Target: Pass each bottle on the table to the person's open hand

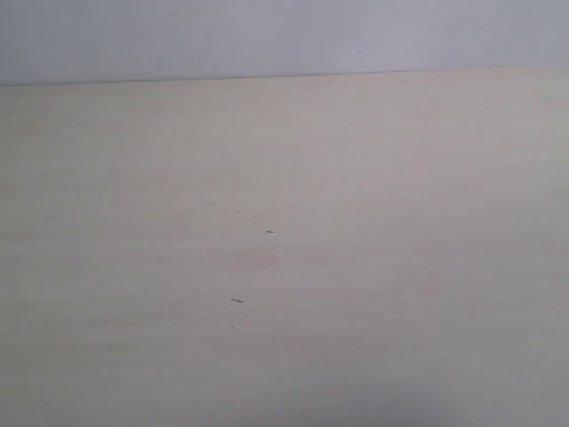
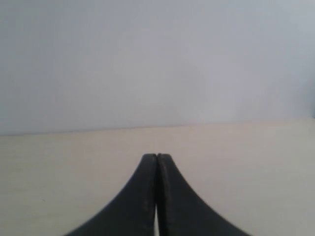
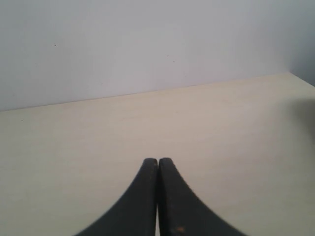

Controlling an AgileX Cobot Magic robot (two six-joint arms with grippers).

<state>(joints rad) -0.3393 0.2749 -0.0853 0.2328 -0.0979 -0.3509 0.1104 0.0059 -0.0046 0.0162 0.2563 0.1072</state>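
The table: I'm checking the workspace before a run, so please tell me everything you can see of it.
The table is a broad, flat, pale beige surface with faint wood-like grain and a matte look. A few tiny dark specks mark its middle. Its straight far edge meets a plain pale wall. It fills most of the exterior view; legs and near edge are out of frame. Nothing is seen resting on it in any view.

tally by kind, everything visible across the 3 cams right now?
bottles: 0 in view
person's hand: 0 in view
table: 1
grippers: 2, the left gripper and the right gripper, both shut and holding nothing
wall: 1
Total: 4
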